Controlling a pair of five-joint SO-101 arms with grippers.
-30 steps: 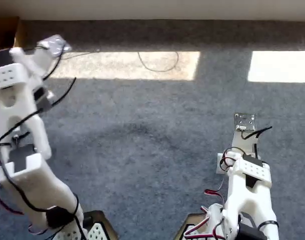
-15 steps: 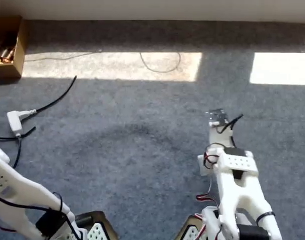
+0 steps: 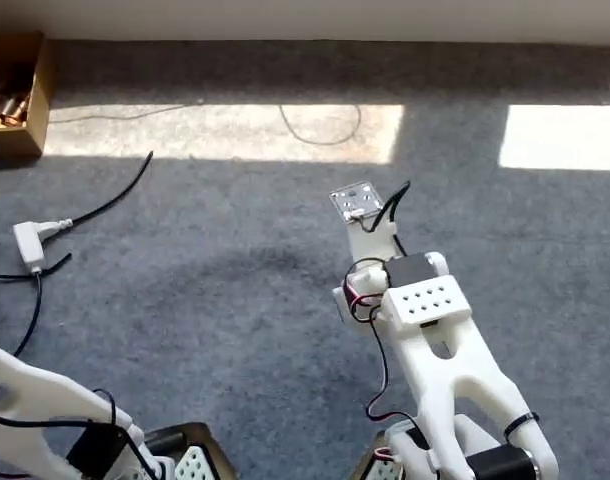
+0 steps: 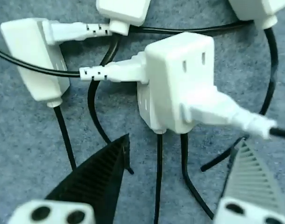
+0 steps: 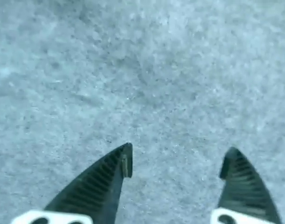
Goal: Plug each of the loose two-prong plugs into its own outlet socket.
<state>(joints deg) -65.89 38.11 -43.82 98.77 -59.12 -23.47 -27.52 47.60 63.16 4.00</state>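
Observation:
A white outlet cube [image 4: 176, 84] lies on the grey carpet among black cords. One white-collared cord [image 4: 110, 73] enters its side and another [image 4: 222, 113] leaves its near face; two empty slots show on top. A loose white plug block [image 4: 32, 58] lies beside it, and more white plug bodies [image 4: 124, 9] [image 4: 257, 7] lie beyond. My left gripper [image 4: 182, 144] hangs open just above the cube's near end, touching nothing. My right gripper [image 5: 180, 151] is open over bare carpet. In the high view a white plug [image 3: 30, 243] on a black cord lies at the far left.
A wooden box [image 3: 20, 95] stands at the back left corner. A thin cable [image 3: 320, 130] loops across the sunlit strip of carpet. The right arm [image 3: 425, 300] stands over the middle of the carpet, the left arm [image 3: 35, 400] low at the left edge.
The left arm swung down out of the upper left, uncovering the white plug and the box. The right arm swung left and farther out over the carpet.

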